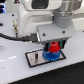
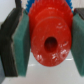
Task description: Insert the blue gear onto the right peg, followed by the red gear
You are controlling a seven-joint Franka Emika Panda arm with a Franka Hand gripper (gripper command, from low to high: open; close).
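Observation:
In the exterior view my gripper (image 1: 52, 48) hangs over the grey black-rimmed plate (image 1: 34, 58). It is shut on the red gear (image 1: 52, 48), which sits just above the blue gear (image 1: 51, 56) on the plate's right side. In the wrist view the red gear (image 2: 50, 37) fills the middle, clamped between my two teal finger pads (image 2: 21, 40). A sliver of the blue gear (image 2: 33, 4) shows behind it. The right peg is hidden under the gears. I cannot tell whether the red gear touches the blue one.
A black cable (image 1: 15, 36) loops from the arm at the exterior view's left. The plate lies on a white table (image 1: 15, 72). The arm's white body (image 1: 35, 15) fills the upper part of the view.

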